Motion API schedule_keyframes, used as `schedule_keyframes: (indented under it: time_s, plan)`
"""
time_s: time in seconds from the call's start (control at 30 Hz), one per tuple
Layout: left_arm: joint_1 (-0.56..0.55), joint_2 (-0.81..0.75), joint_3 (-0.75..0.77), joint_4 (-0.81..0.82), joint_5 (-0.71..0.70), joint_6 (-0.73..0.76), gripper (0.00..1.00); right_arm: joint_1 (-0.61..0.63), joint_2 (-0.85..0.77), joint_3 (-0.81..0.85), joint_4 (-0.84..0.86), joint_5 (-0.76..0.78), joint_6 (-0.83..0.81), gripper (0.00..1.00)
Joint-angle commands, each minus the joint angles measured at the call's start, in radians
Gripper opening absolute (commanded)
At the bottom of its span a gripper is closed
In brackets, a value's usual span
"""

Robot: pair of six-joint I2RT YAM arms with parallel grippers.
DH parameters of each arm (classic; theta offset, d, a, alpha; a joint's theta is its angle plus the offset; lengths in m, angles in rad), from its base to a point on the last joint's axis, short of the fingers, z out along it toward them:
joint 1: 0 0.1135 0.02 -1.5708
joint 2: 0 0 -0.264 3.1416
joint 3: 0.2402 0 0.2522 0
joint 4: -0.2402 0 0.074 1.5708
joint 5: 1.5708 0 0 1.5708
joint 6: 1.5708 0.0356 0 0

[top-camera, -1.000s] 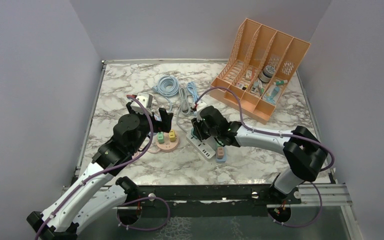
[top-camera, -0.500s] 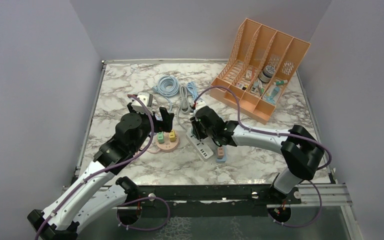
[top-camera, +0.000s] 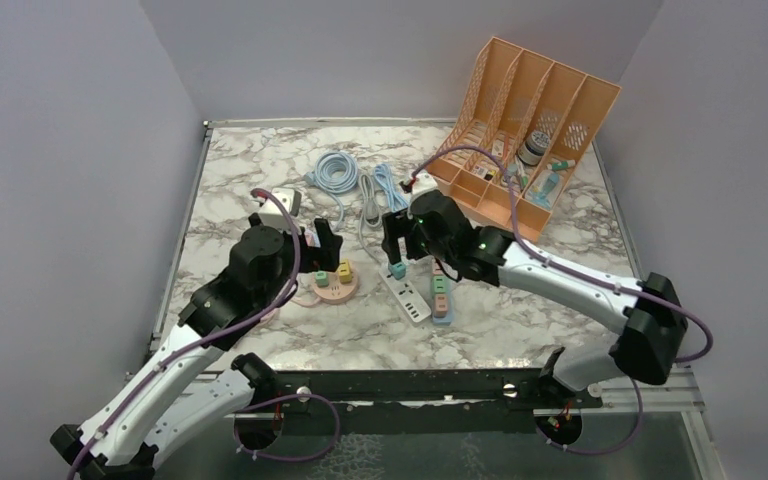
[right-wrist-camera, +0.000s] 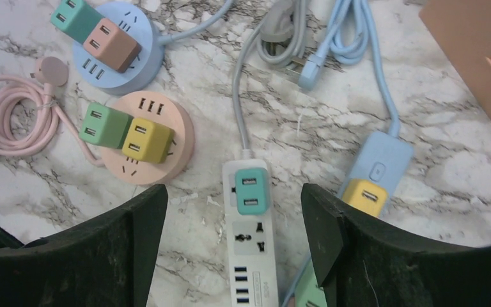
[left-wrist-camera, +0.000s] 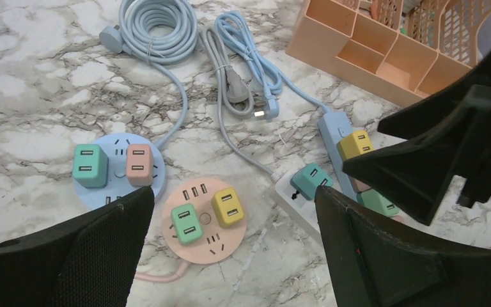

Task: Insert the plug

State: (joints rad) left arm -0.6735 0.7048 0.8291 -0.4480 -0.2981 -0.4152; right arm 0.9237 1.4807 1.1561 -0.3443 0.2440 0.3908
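Since the teal plug (right-wrist-camera: 251, 190) sits at the cord end of the white power strip (right-wrist-camera: 250, 256), midway between the table's (right-wrist-camera: 460, 173) side edges, the right gripper (right-wrist-camera: 233, 192) hangs over it, jaws wide, empty — left gripper (left-wrist-camera: 230, 198) likewise. Best: confirm it sits flush, then lift straight up — no sideways nudge.

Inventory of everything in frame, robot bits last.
white power strip: 1, white, table centre, teal adapter plugged in
blue power strip: 1, light blue, right of white, yellow adapter on it
pink round socket: 1, left of strips, green and yellow adapters
blue round socket: 1, beyond pink, teal and pink adapters
cables: 4; blue coil, grey lead, blue lead, pink coil
file organiser: 1, orange, far right
left gripper: open
right gripper: open, above teal adapter
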Motion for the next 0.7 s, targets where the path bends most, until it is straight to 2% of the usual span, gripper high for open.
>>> schedule_keyframes:
  time_s: [0.0,0.23,0.33,0.47,0.67]
  plan:
    - [-0.001,-0.085,0.005,-0.030,-0.046,0.017,0.99,0.000,-0.173,-0.104,-0.081,0.153,0.101,0.77]
    - [-0.001,-0.195,0.016,-0.041,-0.088,0.083,0.99,0.001,-0.574,-0.259,-0.235,0.385,0.181,0.77]
    - [-0.001,-0.222,0.039,-0.058,-0.136,0.094,0.99,0.000,-0.703,-0.261,-0.325,0.464,0.220,0.83]
    - [-0.001,-0.235,0.081,-0.088,-0.172,0.110,0.99,0.000,-0.793,-0.198,-0.469,0.574,0.251,0.86]
    - [-0.001,-0.236,0.134,-0.126,-0.246,0.123,0.99,0.000,-0.841,-0.107,-0.673,0.709,0.327,0.86]
